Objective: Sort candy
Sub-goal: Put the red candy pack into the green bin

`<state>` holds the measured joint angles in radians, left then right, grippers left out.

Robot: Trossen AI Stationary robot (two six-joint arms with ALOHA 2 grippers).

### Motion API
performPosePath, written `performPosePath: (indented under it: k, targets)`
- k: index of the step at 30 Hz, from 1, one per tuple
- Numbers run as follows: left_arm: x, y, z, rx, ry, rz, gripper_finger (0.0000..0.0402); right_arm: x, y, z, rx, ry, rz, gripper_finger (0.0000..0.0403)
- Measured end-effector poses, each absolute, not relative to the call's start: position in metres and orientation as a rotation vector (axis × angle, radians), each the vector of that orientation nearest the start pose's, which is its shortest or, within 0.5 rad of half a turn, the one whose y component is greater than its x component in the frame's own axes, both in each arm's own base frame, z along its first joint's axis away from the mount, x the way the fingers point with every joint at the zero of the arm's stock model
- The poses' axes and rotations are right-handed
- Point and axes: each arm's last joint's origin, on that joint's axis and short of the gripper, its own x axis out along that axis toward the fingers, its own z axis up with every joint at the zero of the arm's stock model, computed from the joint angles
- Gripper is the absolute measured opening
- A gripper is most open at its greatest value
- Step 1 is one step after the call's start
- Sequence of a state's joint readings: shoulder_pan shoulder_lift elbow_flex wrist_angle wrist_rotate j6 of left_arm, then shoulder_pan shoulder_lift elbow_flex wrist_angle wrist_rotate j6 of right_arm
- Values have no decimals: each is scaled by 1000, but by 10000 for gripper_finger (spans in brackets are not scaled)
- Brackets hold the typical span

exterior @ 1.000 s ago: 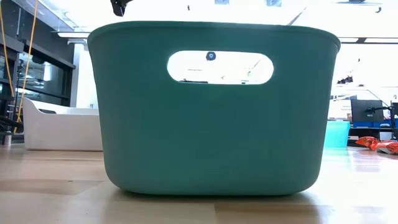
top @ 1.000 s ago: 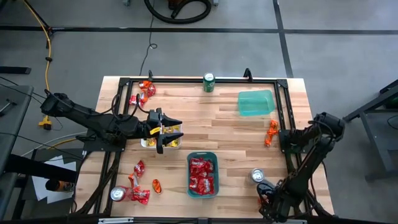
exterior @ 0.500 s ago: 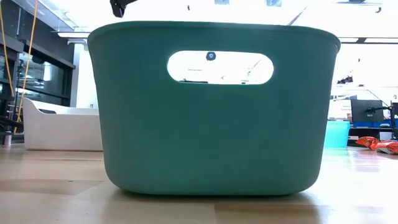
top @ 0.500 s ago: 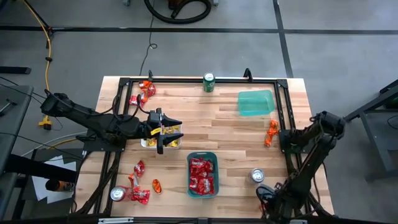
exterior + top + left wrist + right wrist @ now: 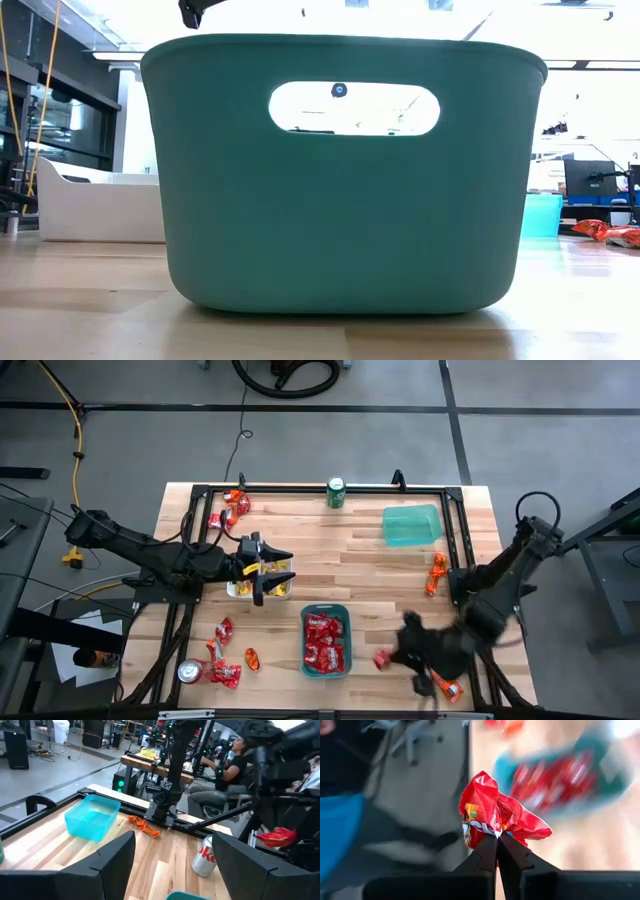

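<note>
High view. You see the right gripper (image 5: 385,658) raised over the table at about 5 o'clock from the table's centre, just right of the dark teal tray (image 5: 326,641), which holds a heap of red candy. A red candy packet (image 5: 381,659) shows at its tip. The left gripper (image 5: 284,568) hovers over the white tray (image 5: 240,590) at about 9 o'clock, fingers spread. Loose candy lies at 11 o'clock (image 5: 230,508), at 7 o'clock (image 5: 221,657) and at 3 o'clock by the frame (image 5: 437,572). A light teal tray (image 5: 411,525) sits at 1 o'clock, a green can (image 5: 336,492) at 12 o'clock.

Low view. The dark teal tray's wall (image 5: 340,200) fills your picture; the white tray (image 5: 95,205) stands behind it.

Left wrist view. You see both fingers (image 5: 117,855) well apart, nothing between them. Beyond them are the light teal tray (image 5: 92,817), orange candy (image 5: 145,826) and a silver can (image 5: 204,857).

Right wrist view. The fingers (image 5: 485,857) are pressed together on the lower edge of the red candy packet (image 5: 495,812), which stands up above them. The background is blurred, but you can make out the dark teal tray of red candy.
</note>
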<state>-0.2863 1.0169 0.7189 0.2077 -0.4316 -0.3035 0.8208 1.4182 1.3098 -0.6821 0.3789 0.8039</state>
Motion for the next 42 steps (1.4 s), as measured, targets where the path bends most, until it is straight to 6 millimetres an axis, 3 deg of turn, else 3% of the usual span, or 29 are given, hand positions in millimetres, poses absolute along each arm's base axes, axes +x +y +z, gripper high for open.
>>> performPosePath:
  k: [5,13,18,24,28,31,37,42]
  targets:
    - [221,-53,305,-281,66,127,252,253,177,319,132,717,158,2]
    - [221,-53,305,-282,66,123,252,311,147,280,76,788,211,8]
    - [221,-53,305,-281,66,123,252,327,137,264,110,833,212,34]
    - [221,-53,305,-280,67,123,252,329,135,264,105,826,194,132]
    - [221,-53,305,-280,67,123,252,331,136,275,69,809,228,197]
    - [221,-53,305,-280,67,126,252,331,131,293,63,836,216,220]
    - [221,-53,306,-335,55,130,252,318,102,360,-19,768,90,219]
    - [221,-51,307,-337,54,111,252,289,74,402,14,615,-35,209]
